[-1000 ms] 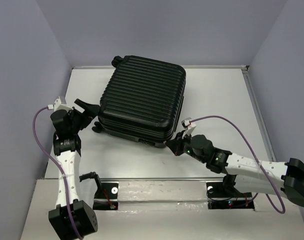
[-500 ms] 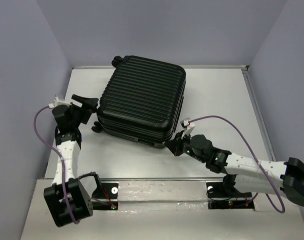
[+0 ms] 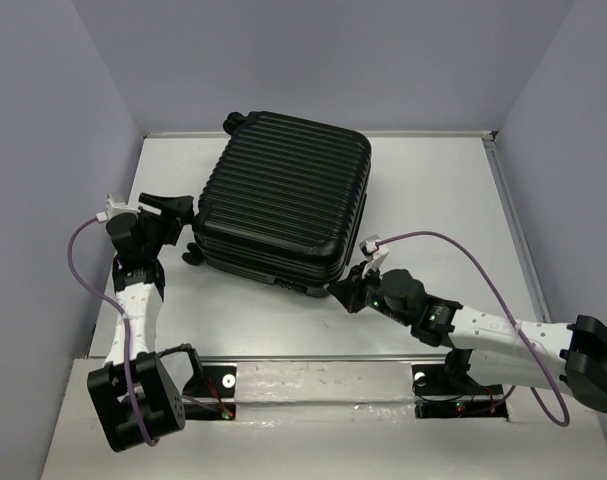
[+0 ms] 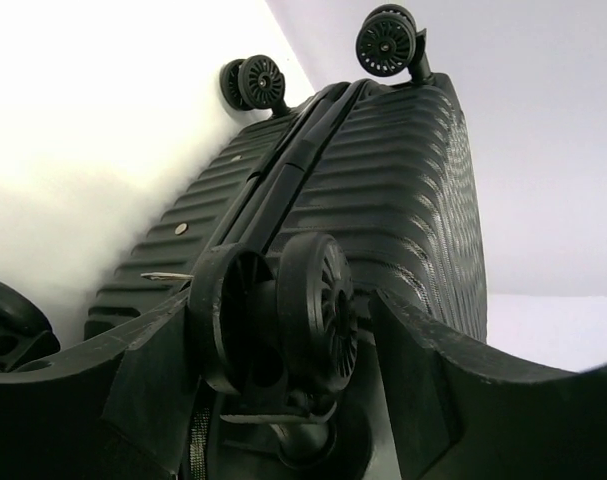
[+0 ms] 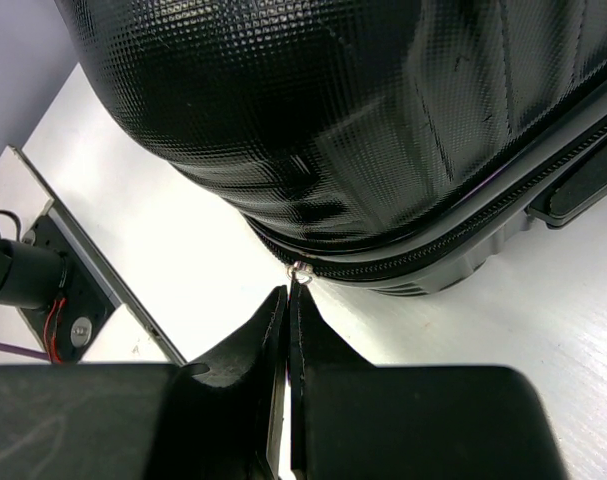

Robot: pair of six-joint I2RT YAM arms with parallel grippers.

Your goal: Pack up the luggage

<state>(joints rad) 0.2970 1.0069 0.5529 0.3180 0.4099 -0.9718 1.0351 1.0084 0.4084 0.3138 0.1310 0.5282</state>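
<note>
Lying shut, ribbed black luggage (image 3: 283,200) has left fingers (image 4: 438,385) spread around a wheel (image 4: 318,310), right fingers (image 5: 248,345) pinching its zipper pull (image 5: 298,270).

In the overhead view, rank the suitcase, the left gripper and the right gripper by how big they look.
1. The luggage, by far the largest.
2. The left gripper, open around a wheel, and the right gripper, shut on the zipper pull: too alike to rank.
</note>
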